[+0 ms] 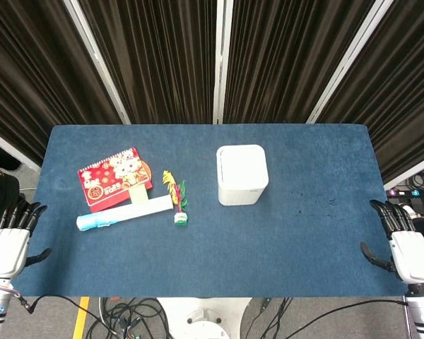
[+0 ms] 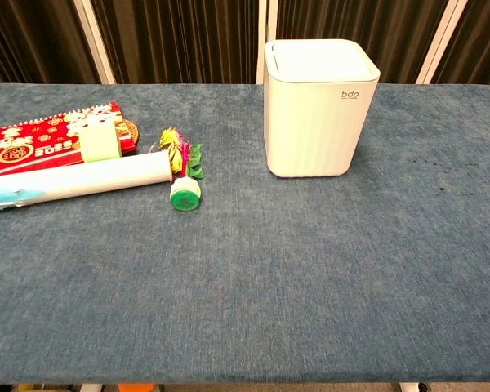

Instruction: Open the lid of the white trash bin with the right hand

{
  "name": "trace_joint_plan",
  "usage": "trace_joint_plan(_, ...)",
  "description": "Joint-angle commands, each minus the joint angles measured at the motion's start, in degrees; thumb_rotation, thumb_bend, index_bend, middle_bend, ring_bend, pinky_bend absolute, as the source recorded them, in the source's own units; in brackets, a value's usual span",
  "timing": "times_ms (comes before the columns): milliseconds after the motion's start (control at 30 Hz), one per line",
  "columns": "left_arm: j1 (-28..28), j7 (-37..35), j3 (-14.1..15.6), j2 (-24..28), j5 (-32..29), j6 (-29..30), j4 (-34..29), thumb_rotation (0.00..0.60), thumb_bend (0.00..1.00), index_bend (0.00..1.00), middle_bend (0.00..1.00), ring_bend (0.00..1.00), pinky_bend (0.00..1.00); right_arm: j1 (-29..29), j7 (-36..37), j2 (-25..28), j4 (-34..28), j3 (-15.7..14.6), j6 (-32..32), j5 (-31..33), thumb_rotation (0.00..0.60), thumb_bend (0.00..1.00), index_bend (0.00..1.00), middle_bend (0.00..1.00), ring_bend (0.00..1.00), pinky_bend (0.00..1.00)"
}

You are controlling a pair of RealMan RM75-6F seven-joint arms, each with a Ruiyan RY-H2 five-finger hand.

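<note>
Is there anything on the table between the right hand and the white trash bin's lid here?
Nothing visible. The right hand sits off the table's right edge, and only bare blue cloth lies between it and the white trash bin. The red calendar, tube and feathered shuttlecock all lie left of the bin.

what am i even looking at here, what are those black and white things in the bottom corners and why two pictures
Those are a robot's two mechanical hands: the left hand and the right hand, both resting at the table's near corners and holding nothing. The head view looks down from the robot's head; the chest view looks across the blue table from lower down and shows no hands. On the table stand a white trash bin with its lid closed, a red printed calendar, a white tube and a feathered shuttlecock.
</note>
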Motion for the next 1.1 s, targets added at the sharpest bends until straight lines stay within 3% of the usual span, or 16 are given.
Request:
trace_joint_plan(33,-0.04,0.09,-0.07,0.02,-0.13,-0.05,-0.09,0.600,0.00,0.15,0.11,0.02,0.02,0.22,0.01,-0.05,0.02,0.08,-0.32,0.03,0.600,0.25,0.00,0.07,0.00,0.00)
trace_joint_plan(400,-0.27,0.45,-0.27,-0.05,-0.02,-0.02,-0.47,0.600,0.00,0.15,0.11,0.02,0.02,3.92,0.23,0.95,-0.32,0.83,-3.85,-2.54,0.600,0.25,0.00,0.07,0.00,0.00)
trace_joint_plan(600,-0.10,-0.29,-0.25,0.00,0.09,0.35,-0.20,0.600,0.00,0.15,0.11,0.02,0.02,13.95,-1.70,2.56,-3.30,4.81,-14.98,-2.73,0.600,0.25,0.00,0.08,0.00,0.00)
trace_joint_plan(833,-0.14,-1.37,-0.32,-0.49,-0.48,-0.08,0.94,0.600,0.00,0.15,0.11,0.02,0.02,28.87,-6.08,-0.85,-3.21,11.38,-32.67,5.24,0.600,0.25,0.14,0.15,0.00,0.00)
trace_joint_plan(1100,0.24,-2.83,-0.21,-0.72,-1.22,-0.28,2.18,0.600,0.00,0.15,0.11,0.02,0.02,38.16,-13.49,-7.96,1.14,13.50,-41.98,14.97,0.600,0.25,0.16,0.16,0.00,0.00)
